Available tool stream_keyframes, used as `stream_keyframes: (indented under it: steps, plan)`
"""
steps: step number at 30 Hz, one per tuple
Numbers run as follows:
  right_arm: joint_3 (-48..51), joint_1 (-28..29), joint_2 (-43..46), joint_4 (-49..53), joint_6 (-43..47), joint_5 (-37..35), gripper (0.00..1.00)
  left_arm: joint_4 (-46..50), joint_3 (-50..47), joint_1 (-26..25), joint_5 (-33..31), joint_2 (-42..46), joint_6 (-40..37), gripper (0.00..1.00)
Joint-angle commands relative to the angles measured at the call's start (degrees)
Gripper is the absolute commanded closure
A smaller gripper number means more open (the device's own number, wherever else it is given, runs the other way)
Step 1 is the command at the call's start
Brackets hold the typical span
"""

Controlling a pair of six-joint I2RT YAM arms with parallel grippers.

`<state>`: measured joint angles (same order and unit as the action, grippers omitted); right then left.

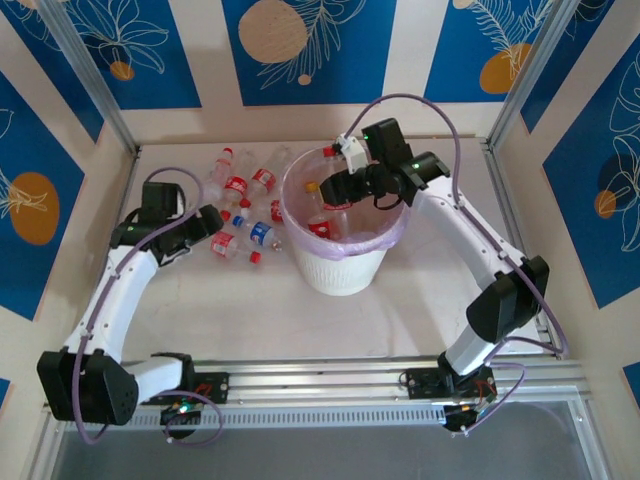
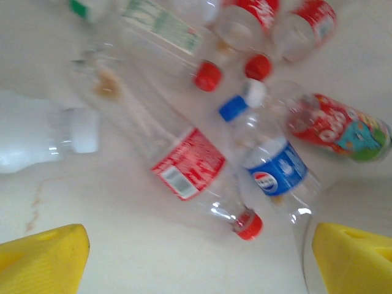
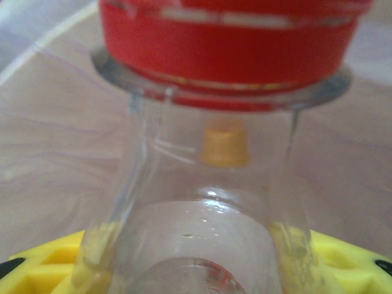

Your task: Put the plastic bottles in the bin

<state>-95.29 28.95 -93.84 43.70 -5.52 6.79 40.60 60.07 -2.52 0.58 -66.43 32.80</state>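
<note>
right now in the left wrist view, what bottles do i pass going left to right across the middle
white bottle → clear bottle with red label → blue-label bottle → bottle with red and teal label

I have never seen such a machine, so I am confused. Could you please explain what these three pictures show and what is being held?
Two white robot arms stand at the near edge of a table. One picture looks from above; the other two come from cameras on the wrists. The left gripper is open above plastic bottles lying there, among them a Pepsi bottle. The right gripper holds a clear bottle with a red cap over the white bin, lined with a pink bag.
</note>
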Motion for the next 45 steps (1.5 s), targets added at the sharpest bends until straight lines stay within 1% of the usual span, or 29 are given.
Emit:
stream_keyframes:
  steps: [1,6,8,11,14,19,21,23,27,30,32,36,39,42,45]
  plan:
    - [1.5,0.7,-1.2,-3.6,2.1,2.7,0.58,2.3,-2.0,3.8,-3.4,2.2,5.4,0.06]
    - [3.5,1.1,-3.4,-5.7,2.8,2.6,0.55,0.4,-4.7,9.4,-2.0,1.9,9.6,0.06]
    - [4.9,1.2,-3.6,-7.6,2.5,2.0,0.48,-0.7,-5.6,11.6,-1.9,1.6,11.5,0.05]
    - [6.6,0.9,-3.5,-10.3,1.7,2.4,0.42,-2.8,-7.3,14.2,-2.3,1.3,15.3,0.05]
    - [6.9,0.8,-3.6,-10.8,1.8,1.9,0.34,-4.7,-9.1,15.7,-2.4,0.3,19.2,0.05]
    - [6.9,0.9,-2.5,-10.5,2.5,1.4,0.21,-5.4,-11.4,16.9,-2.8,-2.5,28.5,0.06]
    - [6.8,0.9,-1.3,-10.3,2.7,1.0,0.16,-6.5,-11.8,17.0,-2.3,-3.2,30.3,0.07]
    - [7.0,0.9,0.4,-10.6,2.9,1.1,0.15,-6.5,-11.4,16.9,-3.2,-3.8,31.3,0.07]
    - [7.1,0.6,4.1,-10.6,2.7,1.4,0.12,-3.2,-9.1,17.1,-9.2,-4.2,34.7,0.07]
    - [7.4,0.1,6.8,-10.6,2.1,1.5,0.12,-3.1,-9.1,17.4,-12.6,-4.8,37.9,0.07]
    - [7.8,-0.4,8.3,-10.7,1.7,1.3,0.12,-4.0,-9.6,17.8,-13.0,-6.0,40.9,0.08]
    - [9.2,-1.5,11.1,-10.7,1.2,1.1,0.12,-8.2,-10.7,18.3,-11.9,-9.6,48.1,0.10]
    - [9.8,-2.1,12.6,-9.9,1.2,0.8,0.12,-9.9,-9.9,18.3,-13.3,-12.3,52.2,0.11]
    - [10.8,-2.3,14.2,-9.2,1.6,0.3,0.12,-12.8,-9.2,18.3,-15.1,-14.8,53.5,0.11]
    - [11.6,-2.4,15.5,-8.3,1.9,-0.6,0.12,-14.7,-8.0,18.7,-15.3,-18.6,54.0,0.11]
